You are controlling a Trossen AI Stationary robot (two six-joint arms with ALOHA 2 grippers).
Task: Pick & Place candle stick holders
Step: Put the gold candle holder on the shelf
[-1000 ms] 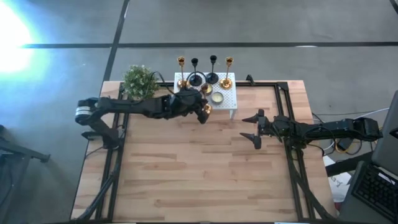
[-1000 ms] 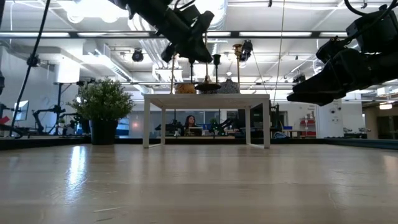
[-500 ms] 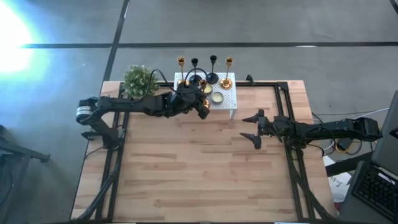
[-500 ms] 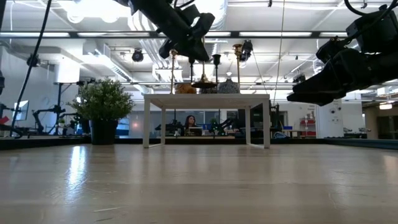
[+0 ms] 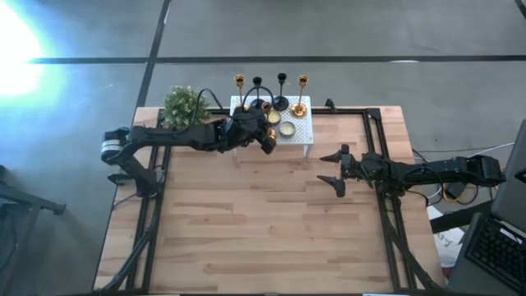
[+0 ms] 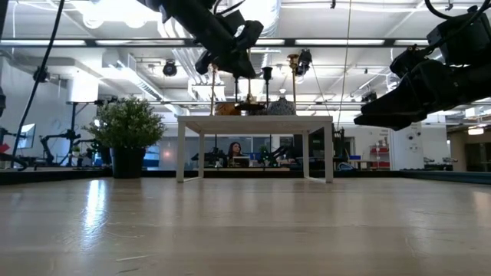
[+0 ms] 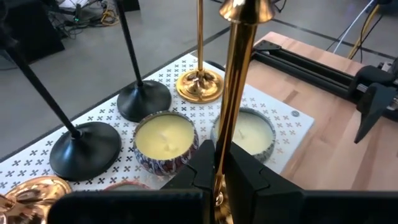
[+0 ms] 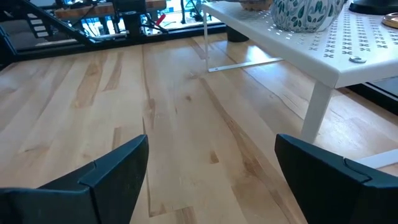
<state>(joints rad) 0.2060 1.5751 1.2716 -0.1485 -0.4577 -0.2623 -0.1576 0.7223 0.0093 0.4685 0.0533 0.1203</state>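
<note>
Gold holder: stem upright, clamped in left jaws, held over the rack's front edge at the desk's far side. Right jaws: apart, empty, well aside.

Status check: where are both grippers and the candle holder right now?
Left gripper shut on gold candle stick holder, over the white rack. Right gripper open, waiting above the table. Candle tins and other holders crowd the rack below.

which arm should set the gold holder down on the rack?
Left. The left gripper is shut on the gold candle stick holder, above the white rack. The right gripper hangs open, empty, off the rack.
</note>
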